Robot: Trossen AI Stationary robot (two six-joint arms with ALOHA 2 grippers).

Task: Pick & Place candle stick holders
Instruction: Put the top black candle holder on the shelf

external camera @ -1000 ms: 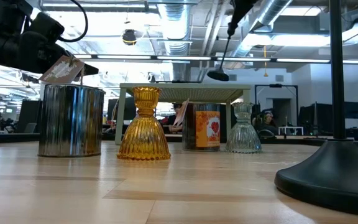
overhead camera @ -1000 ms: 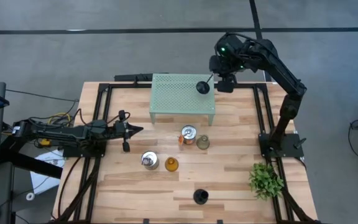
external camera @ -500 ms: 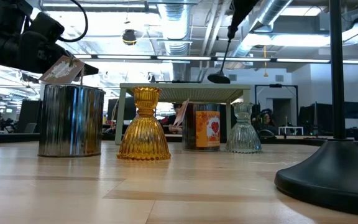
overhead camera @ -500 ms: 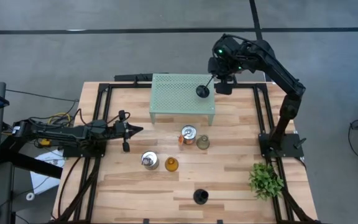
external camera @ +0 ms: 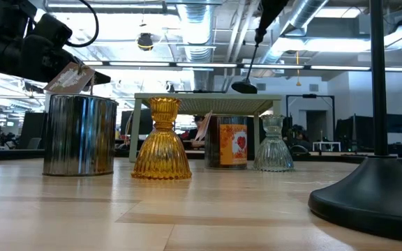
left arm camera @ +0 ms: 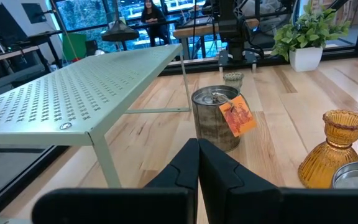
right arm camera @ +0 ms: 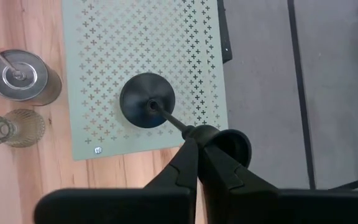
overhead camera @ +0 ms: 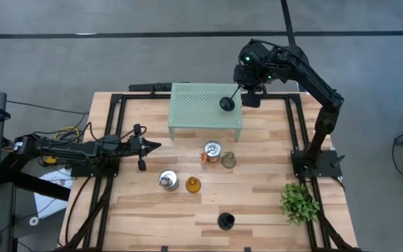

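My right gripper (overhead camera: 248, 88) is shut on the slim-stemmed black candle stick holder. The holder's round base (overhead camera: 227, 103) hangs over the right part of the pale green mesh stand (overhead camera: 205, 110); it also shows in the low view (external camera: 244, 87). My left gripper (overhead camera: 152, 146) is shut and empty at the table's left, pointing right. The orange-and-silver tin (overhead camera: 212, 151), clear glass (overhead camera: 228, 160), silvery jar (overhead camera: 168, 180) and amber glass (overhead camera: 193, 185) stand on their bases mid-table. A short black holder (overhead camera: 226, 222) stands near the front edge. My right gripper pinches the stem's upper end (right arm camera: 191, 131), just below the top cup (right arm camera: 234, 147), between its two fingers. The fingers come from above, pointing down, and lie across the stem. The holder hangs tilted, its base (right arm camera: 146, 101) lower and clear of the mesh stand.
A leafy green plant (overhead camera: 299, 203) stands at the near right corner. Black frame rails (overhead camera: 110, 133) run along the table's sides. The right arm's base (overhead camera: 317, 161) is at the right edge. Bare wood lies left of the silvery jar.
My right gripper has shifted slightly with the black holder. The holder's base has swung a little farther over the mesh stand and sunk slightly, staying clear of it.
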